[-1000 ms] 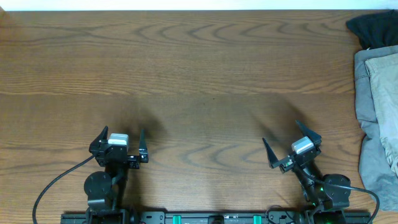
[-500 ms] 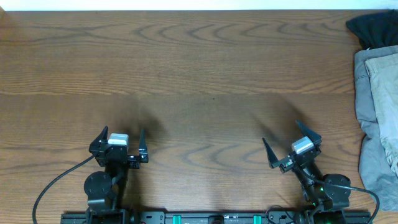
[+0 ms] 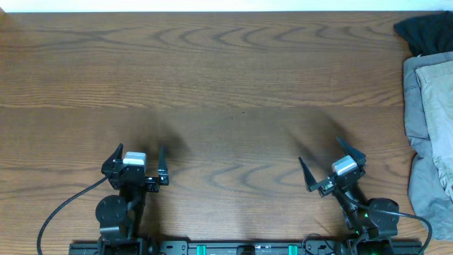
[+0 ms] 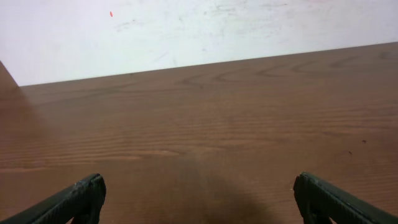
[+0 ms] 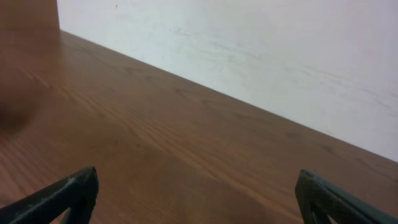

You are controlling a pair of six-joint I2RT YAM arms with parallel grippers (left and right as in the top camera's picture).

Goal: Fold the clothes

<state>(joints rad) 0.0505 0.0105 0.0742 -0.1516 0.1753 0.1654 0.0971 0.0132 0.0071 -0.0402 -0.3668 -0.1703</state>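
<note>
The light khaki-green shorts (image 3: 439,92) lie at the far right edge of the table in the overhead view, on top of a grey garment, partly cut off by the frame. My left gripper (image 3: 139,157) is open and empty near the front left of the table. My right gripper (image 3: 330,159) is open and empty near the front right, well left of the shorts. Both wrist views show only bare wood between the open fingertips (image 4: 199,193) (image 5: 198,196); the shorts do not show there.
A grey garment (image 3: 425,177) lies under and beside the shorts along the right edge. A black garment (image 3: 423,32) sits at the back right corner. A white wall (image 4: 186,31) runs behind the brown wooden table (image 3: 226,85).
</note>
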